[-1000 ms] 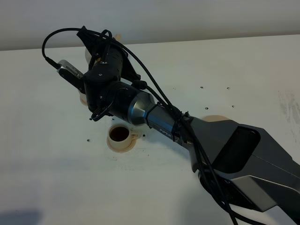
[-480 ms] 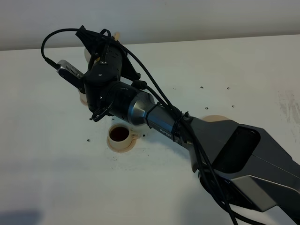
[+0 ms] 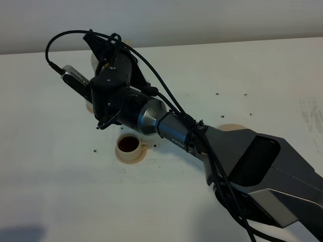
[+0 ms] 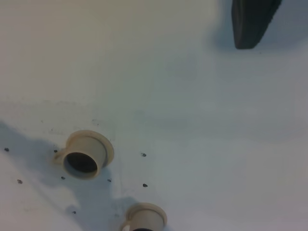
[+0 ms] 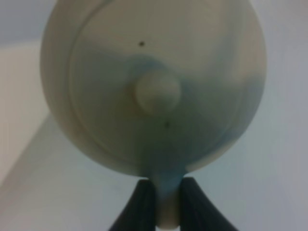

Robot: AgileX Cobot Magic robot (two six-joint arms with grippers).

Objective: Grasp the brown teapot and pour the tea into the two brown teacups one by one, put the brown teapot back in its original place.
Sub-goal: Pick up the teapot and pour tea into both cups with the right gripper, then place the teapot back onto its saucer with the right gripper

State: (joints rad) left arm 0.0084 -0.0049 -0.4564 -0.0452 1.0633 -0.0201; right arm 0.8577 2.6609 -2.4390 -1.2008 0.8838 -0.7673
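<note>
- Exterior high view: the right arm [image 3: 151, 118] barely shifts, teapot [image 3: 94, 59] raised near the far cup [image 3: 89, 107] (near cup [image 3: 128, 146] already full).
- Right gripper [image 5: 168, 185] pinches the handle [image 5: 168, 214]; we judge the second pour underway.

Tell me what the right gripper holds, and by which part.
The brown teapot, its handle pinched between the right gripper's fingers.

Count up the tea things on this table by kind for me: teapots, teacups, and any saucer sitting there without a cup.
brown teapot: 1
teacups: 2
wide saucer with no cup on the part that shows: 1
Total: 4
</note>
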